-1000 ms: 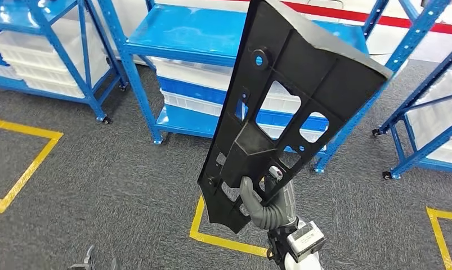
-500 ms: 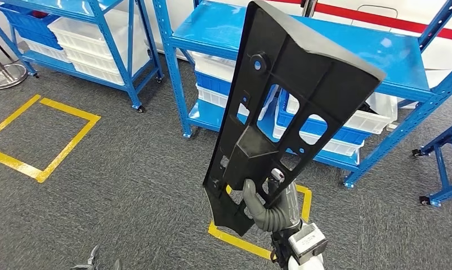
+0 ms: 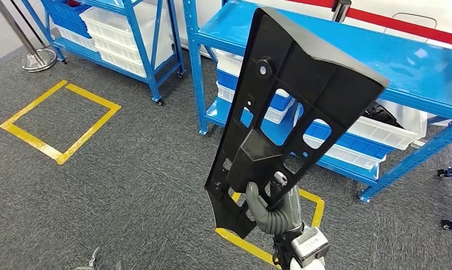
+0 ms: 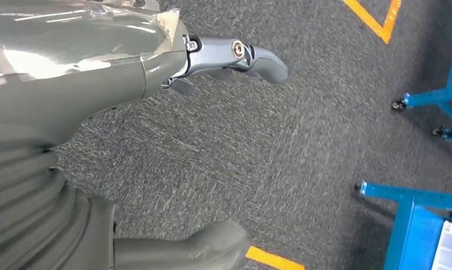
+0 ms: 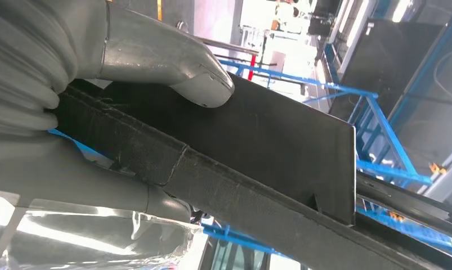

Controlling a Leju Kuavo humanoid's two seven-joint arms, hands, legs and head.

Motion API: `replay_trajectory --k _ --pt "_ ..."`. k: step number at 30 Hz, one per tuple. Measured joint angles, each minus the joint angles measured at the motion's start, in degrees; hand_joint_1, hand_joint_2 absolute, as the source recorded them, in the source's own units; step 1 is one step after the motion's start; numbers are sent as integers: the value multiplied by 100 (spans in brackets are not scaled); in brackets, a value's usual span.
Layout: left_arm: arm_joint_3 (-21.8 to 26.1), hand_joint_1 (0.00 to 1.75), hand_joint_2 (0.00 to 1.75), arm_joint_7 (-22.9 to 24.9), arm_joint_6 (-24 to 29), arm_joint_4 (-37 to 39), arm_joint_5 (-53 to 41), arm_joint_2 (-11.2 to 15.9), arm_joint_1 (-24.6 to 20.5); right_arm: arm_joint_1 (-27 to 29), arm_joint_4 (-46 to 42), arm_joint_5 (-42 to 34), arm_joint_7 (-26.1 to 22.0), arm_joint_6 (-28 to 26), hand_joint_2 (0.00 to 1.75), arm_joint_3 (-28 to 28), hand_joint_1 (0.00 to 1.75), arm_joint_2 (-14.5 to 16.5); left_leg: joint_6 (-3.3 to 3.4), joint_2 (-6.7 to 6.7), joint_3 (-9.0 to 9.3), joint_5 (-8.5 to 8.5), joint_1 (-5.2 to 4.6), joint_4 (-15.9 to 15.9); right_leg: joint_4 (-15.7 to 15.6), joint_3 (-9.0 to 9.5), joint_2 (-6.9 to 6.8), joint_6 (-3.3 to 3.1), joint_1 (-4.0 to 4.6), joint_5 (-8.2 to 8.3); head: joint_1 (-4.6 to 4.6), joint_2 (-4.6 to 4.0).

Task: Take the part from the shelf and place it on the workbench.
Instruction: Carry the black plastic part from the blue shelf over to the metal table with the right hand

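Part [image 3: 294, 107]: one black moulded panel, held upright and tilted, clear of the floor for carrying. Our right hand [image 3: 268, 205] grips its lower end, thumb pressed on one face. Our left hand [image 4: 229, 56] hangs holding nothing, fingers apart. We count three blue shelf racks [image 3: 437, 84] behind it.

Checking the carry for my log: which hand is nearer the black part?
Right. The right hand grips the black part near its lower end; the left hand hangs apart over the carpet, holding nothing.
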Motion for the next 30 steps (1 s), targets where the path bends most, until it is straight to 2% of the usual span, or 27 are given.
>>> replay_trajectory --k 2,3,4,5,6,8,9,10,11,12,13,14,16,18,19,20,22,23,24,25,26,27,28,30 --pt "1 0 175 -1 30 1 5 0 2 54 15 -15 -78 21 175 -12 175 -20 84 -91 -18 -3 -47 -43 -7 7 -101 56 27 -18 13 1" --pt "2 0 175 -1 42 -1 8 -2 16 72 22 -19 -99 31 175 -15 175 -26 124 -143 -14 10 -53 -66 11 -1 -100 87 21 -46 15 1" --pt "2 0 175 -1 51 -3 11 -3 25 87 25 -23 -106 38 175 -17 175 -30 169 -197 -7 25 -55 -87 86 -30 -29 109 12 -102 16 0" --pt "4 0 175 -2 58 -5 13 -4 26 102 25 -26 -112 42 175 -22 175 -34 220 -248 2 42 -50 -108 269 -109 86 113 0 -204 20 0" --pt "6 0 175 -2 60 -7 15 -5 21 128 25 -30 -118 42 175 -28 175 -46 260 -307 6 53 -45 -117 587 -267 228 97 -19 -349 27 -1" --pt "1 0 175 -2 39 -1 17 -4 -2 215 24 -34 -127 29 175 -43 175 -91 310 -449 -5 60 -51 -117 1371 -667 385 65 -36 -628 45 -1" --pt "-10 0 175 -2 23 10 18 -5 -11 270 22 -36 -128 10 175 -55 175 -125 314 -532 -8 62 -53 -116 1631 -818 411 76 -41 -686 50 -1" --pt "-27 0 175 -1 4 29 17 -5 -23 324 15 -36 -130 -15 175 -74 175 -161 315 -611 -7 66 -54 -115 1672 -863 427 108 -44 -648 53 -1" --pt "-47 0 175 -1 -8 50 17 -7 -37 381 -3 -37 -132 -42 175 -103 175 -196 313 -692 -4 70 -54 -113 1488 -794 449 154 -50 -525 52 -1" --pt "-75 0 175 -1 -17 71 17 -9 -54 435 -29 -37 -135 -69 175 -140 175 -227 308 -769 -1 75 -54 -111 1138 -637 504 200 -64 -356 54 -1" --pt "-105 0 175 -1 -21 89 17 -11 -73 480 -57 -37 -139 -88 175 -177 175 -255 294 -839 -1 82 -58 -107 734 -460 616 233 -86 -196 57 -1" --pt "-131 0 175 -1 -22 102 17 -13 -91 516 -86 -36 -143 -104 175 -207 175 -277 275 -903 -7 87 -70 -100 401 -319 704 231 -104 -67 57 -1" --pt "-164 0 175 0 -21 121 17 -15 -120 561 -127 -35 -150 -126 175 -238 175 -310 216 -989 -30 106 -81 -93 112 -198 799 172 -102 43 51 -1" --pt "-174 0 175 0 -20 143 16 -17 -130 588 -157 -33 -153 -137 175 -257 175 -324 149 -1036 -68 121 -53 -84 94 -180 706 79 -92 91 49 -1" --pt "-179 0 175 -1 -17 154 14 -17 -129 595 -171 -33 -154 -139 175 -268 175 -327 122 -966 -101 83 -46 -35 79 -175 659 40 -100 110 48 -1" --pt "-185 0 175 -1 -14 164 13 -19 -131 604 -188 -33 -154 -139 175 -279 175 -330 94 -837 -168 -18 -40 104 63 -173 600 -12 -114 130 32 -1" --pt "-201 0 175 -1 -8 173 10 -22 -148 630 -213 -33 -154 -139 175 -297 175 -340 44 -527 -427 -382 -34 696 49 -173 465 -74 -103 141 3 -1" --pt "-209 0 175 -1 -7 175 9 -23 -157 644 -219 -33 -154 -139 175 -306 175 -345 18 -447 -594 -567 -21 1071 50 -177 388 -96 -89 140 -8 -1" --pt "-215 0 175 -1 -7 179 9 -25 -162 656 -220 -33 -154 -139 175 -312 175 -350 -2 -412 -721 -677 -6 1361 51 -183 312 -99 -77 137 -7 -1" --pt "-221 0 175 -1 -7 185 9 -26 -162 664 -220 -33 -154 -139 175 -316 175 -354 -18 -389 -764 -690 6 1481 52 -188 238 -100 -71 135 -8 -1" --pt "-226 0 175 -1 -7 192 9 -26 -159 671 -220 -33 -154 -139 175 -318 175 -355 -27 -364 -698 -606 17 1385 53 -191 171 -100 -69 133 -9 -1" --pt "-228 0 175 -1 -6 198 10 -26 -159 675 -221 -33 -154 -139 175 -320 175 -356 -29 -311 -522 -450 26 1086 54 -190 108 -98 -68 131 -8 -1" --pt "-230 0 175 -1 -5 202 10 -26 -163 676 -223 -33 -154 -139 175 -321 175 -356 -22 -200 -287 -293 27 679 55 -184 51 -90 -64 126 -9 -1" --pt "-237 0 175 -1 -5 203 11 -26 -179 677 -233 -31 -155 -139 175 -326 175 -358 21 -7 50 -110 -5 70 63 -180 -48 -52 -24 105 3 -1"
